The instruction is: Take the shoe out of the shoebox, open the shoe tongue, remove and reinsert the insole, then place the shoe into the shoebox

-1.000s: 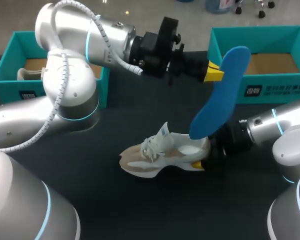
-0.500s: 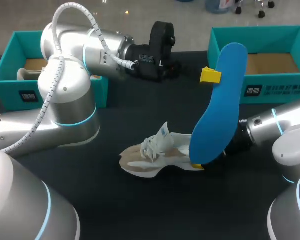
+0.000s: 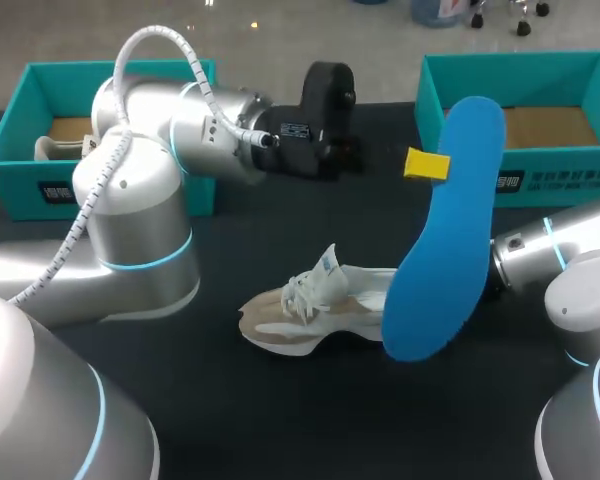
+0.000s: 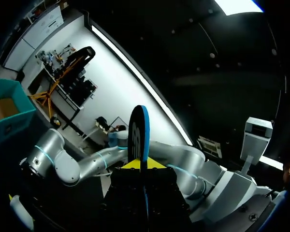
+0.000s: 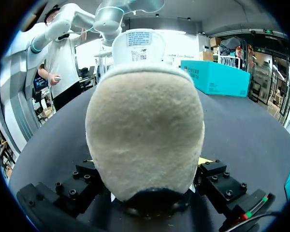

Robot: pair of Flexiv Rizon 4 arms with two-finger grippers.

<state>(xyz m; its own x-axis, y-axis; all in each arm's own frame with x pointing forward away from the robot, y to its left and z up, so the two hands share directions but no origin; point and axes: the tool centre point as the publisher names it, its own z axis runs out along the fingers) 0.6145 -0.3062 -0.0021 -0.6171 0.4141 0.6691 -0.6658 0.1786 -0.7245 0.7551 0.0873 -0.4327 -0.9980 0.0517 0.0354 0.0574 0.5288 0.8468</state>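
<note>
My left gripper is shut on the upper part of a blue insole, which hangs tilted above the table and covers the heel of the shoe. In the left wrist view the insole stands edge-on between the yellow tips of this gripper. The white and beige shoe lies on the dark table with its toe to the left and its tongue raised. My right arm comes in from the right, its gripper hidden behind the insole. In the right wrist view the right gripper clasps the shoe's heel from both sides.
A teal shoebox stands open at the back right. A second teal box at the back left holds another shoe. My left arm's elbow bulks over the table's left half.
My left wrist turned and swung the insole away from the shoe's opening, so its lower end now hangs in front of the heel. The shoe and right arm stayed put.
</note>
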